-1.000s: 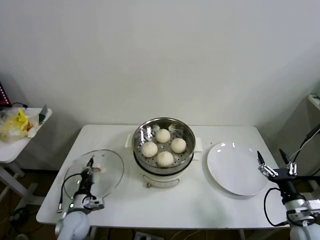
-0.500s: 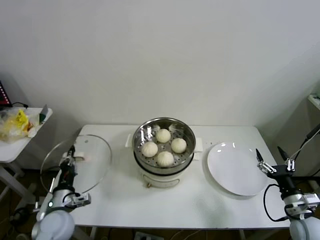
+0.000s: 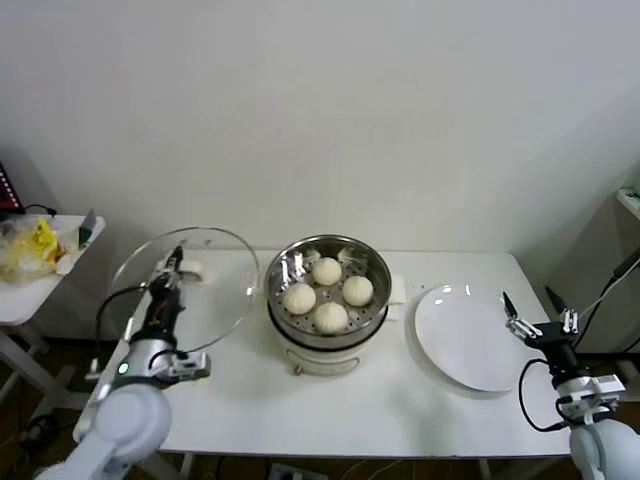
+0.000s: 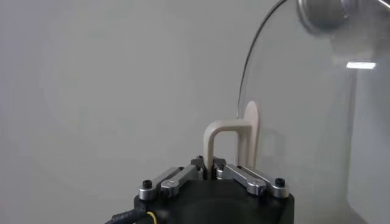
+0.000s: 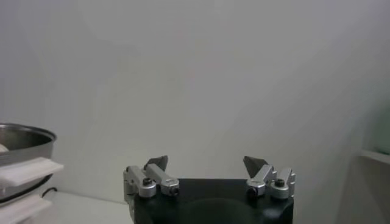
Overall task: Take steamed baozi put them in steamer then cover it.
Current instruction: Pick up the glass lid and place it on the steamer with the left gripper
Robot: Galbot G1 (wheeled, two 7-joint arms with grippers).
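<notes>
Four white baozi (image 3: 329,292) sit on the perforated tray inside the steel steamer (image 3: 372,311) at the table's middle. My left gripper (image 3: 172,267) is shut on the cream handle (image 4: 233,141) of the glass lid (image 3: 215,290) and holds it in the air, tilted, just left of the steamer. In the left wrist view the jaws pinch the handle's leg and the lid's rim (image 4: 247,67) curves away. My right gripper (image 3: 531,322) is open and empty at the table's right edge; the right wrist view shows it (image 5: 206,162) with the steamer's edge (image 5: 21,139) far off.
A plain white plate (image 3: 466,338) lies right of the steamer, close to my right gripper. A small side table (image 3: 30,300) with a yellow bag (image 3: 30,247) stands at the far left. A white wall runs behind the table.
My left gripper has lifted the glass lid off the table, swung out left, then risen and moved right toward the steamer. The right gripper has shifted slightly.
</notes>
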